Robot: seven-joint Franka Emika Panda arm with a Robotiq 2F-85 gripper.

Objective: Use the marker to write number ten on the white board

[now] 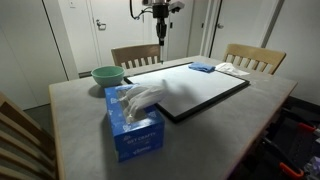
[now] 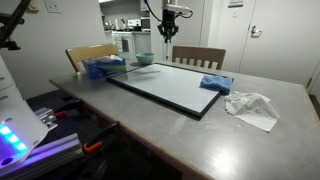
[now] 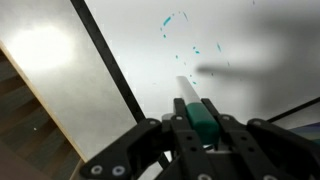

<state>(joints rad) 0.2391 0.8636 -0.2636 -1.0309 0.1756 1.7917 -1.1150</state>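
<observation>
The white board [image 1: 195, 88] lies flat on the table, white with a thin black frame; it shows in both exterior views [image 2: 170, 85] and fills most of the wrist view [image 3: 210, 50]. My gripper [image 1: 161, 22] hangs well above the board's far edge, also seen in an exterior view [image 2: 168, 22]. In the wrist view my gripper [image 3: 203, 120] is shut on the marker [image 3: 188, 92], a pale stick with a green end, pointing down at the board. Faint green marks [image 3: 175, 20] are on the board.
A blue tissue box [image 1: 133, 125] stands at the board's near corner. A green bowl [image 1: 107, 75] sits beside it. A blue cloth pad [image 1: 201, 67] and a crumpled white cloth [image 2: 250, 105] lie at the board's other end. Wooden chairs [image 1: 135, 54] stand around the table.
</observation>
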